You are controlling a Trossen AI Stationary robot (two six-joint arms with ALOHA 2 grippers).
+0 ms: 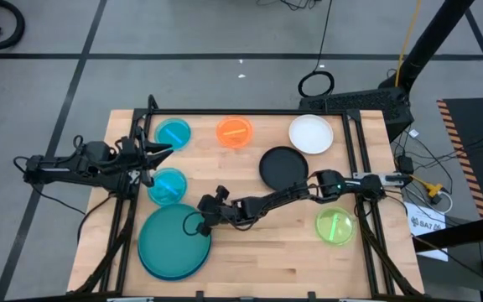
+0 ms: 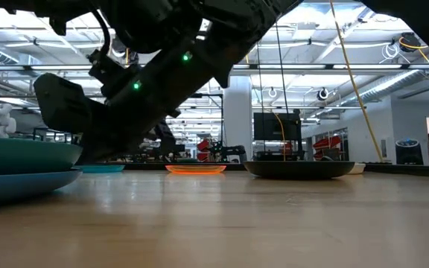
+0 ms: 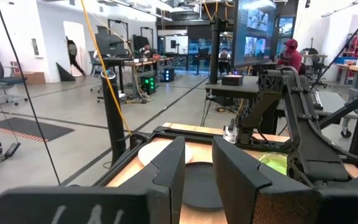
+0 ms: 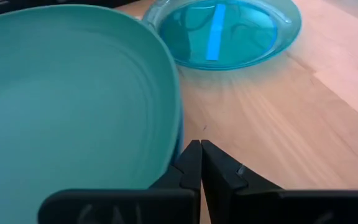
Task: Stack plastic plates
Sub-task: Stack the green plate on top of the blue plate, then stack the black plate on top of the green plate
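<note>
A large teal plate [image 1: 173, 242] lies on a blue plate [image 2: 13, 186] at the table's near left; the blue rim [image 4: 180, 127] shows under the teal one. My right gripper [image 4: 199, 148] is shut with nothing between its fingers. It slants down at the teal plate's right rim [image 4: 174, 112]. One small cyan plate [image 4: 225, 28] lies just beyond it, a second cyan plate [image 1: 173, 132] at the far left. My left gripper [image 3: 197, 171] waits open, level above the table's left edge [image 1: 159, 155]. My right gripper's shut fingertips [image 4: 191, 155] stand right beside the teal plate's right rim, coming from the table's right and slanting down. Whether they touch the rim I cannot tell. The plate lies flat on the blue one.
The other plates lie flat on the wood: orange [image 1: 234, 132] and white [image 1: 311, 134] along the far edge, black [image 1: 283, 166] under my right arm, lime green [image 1: 334, 226] at the near right. Bare wood [image 1: 267, 252] lies between the teal and green plates.
</note>
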